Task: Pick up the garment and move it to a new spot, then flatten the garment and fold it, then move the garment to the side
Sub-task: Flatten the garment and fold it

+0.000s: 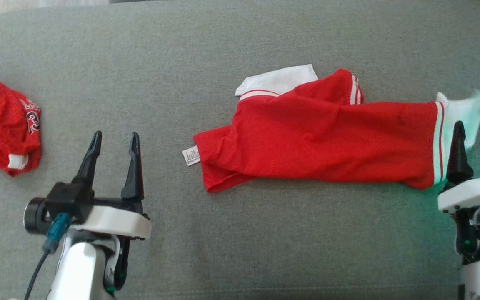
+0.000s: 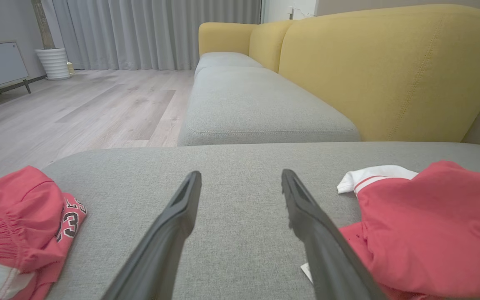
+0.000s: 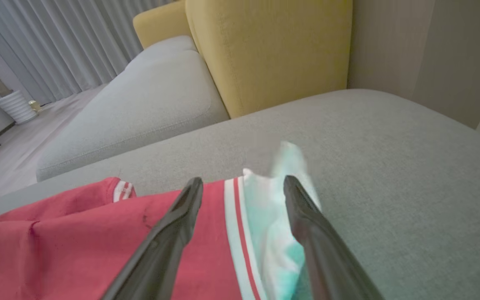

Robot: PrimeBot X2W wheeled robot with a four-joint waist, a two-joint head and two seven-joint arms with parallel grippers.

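Note:
The garment [image 1: 327, 137] is red with white striped trim. It lies stretched sideways across the grey cushion [image 1: 265, 241], with a small label at its left end and a white end [image 1: 465, 109] at its right. That white end looks blurred. My right gripper [image 1: 474, 131] is open, its fingers straddling the white end [image 3: 273, 216] with nothing clamped between them. The red cloth [image 3: 77, 241] spreads to the left of those fingers. My left gripper [image 1: 116, 135] stands open over bare cushion, left of the garment [image 2: 423, 225] and clear of it.
A second red garment [image 1: 2, 121] with printed numbers lies crumpled at the cushion's far left edge [image 2: 19, 212]. Beyond the cushion stand a yellow sofa back [image 2: 390, 71] and another grey seat [image 2: 256, 104]. Wooden floor [image 2: 77, 112] lies to the left.

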